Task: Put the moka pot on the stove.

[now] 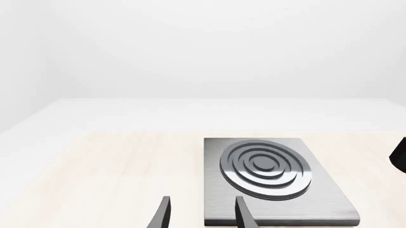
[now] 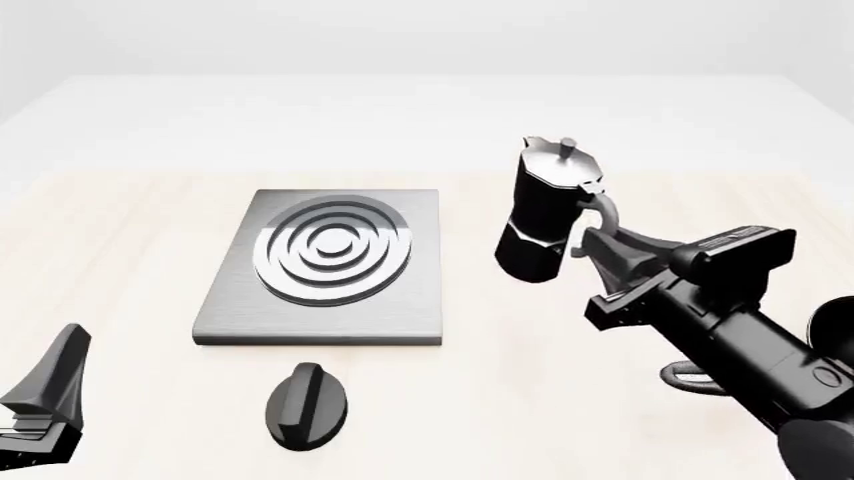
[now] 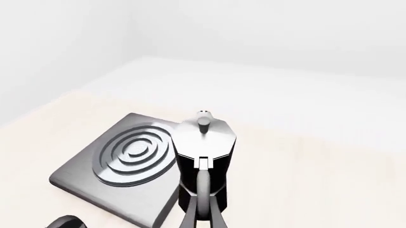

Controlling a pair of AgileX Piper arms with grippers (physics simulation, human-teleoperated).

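Note:
The moka pot (image 2: 545, 212), black with a silver lid and knob, sits slightly tilted just right of the stove (image 2: 324, 262). My right gripper (image 2: 597, 240) is shut on its curved grey handle. In the right wrist view the fingers (image 3: 190, 219) close around that handle below the pot's lid (image 3: 204, 137). I cannot tell whether the pot's base touches the table. The stove (image 1: 273, 176) is a grey slab with a ringed burner. My left gripper (image 1: 203, 216) stands open well clear of the stove, off to its left, with nothing in it, low at the left (image 2: 47, 400) in the front view.
A black oval knob (image 2: 310, 403) lies on the table in front of the stove. A dark loop (image 2: 694, 377) shows partly under my right arm. The pale wood tabletop (image 2: 120, 220) runs back to a white far edge.

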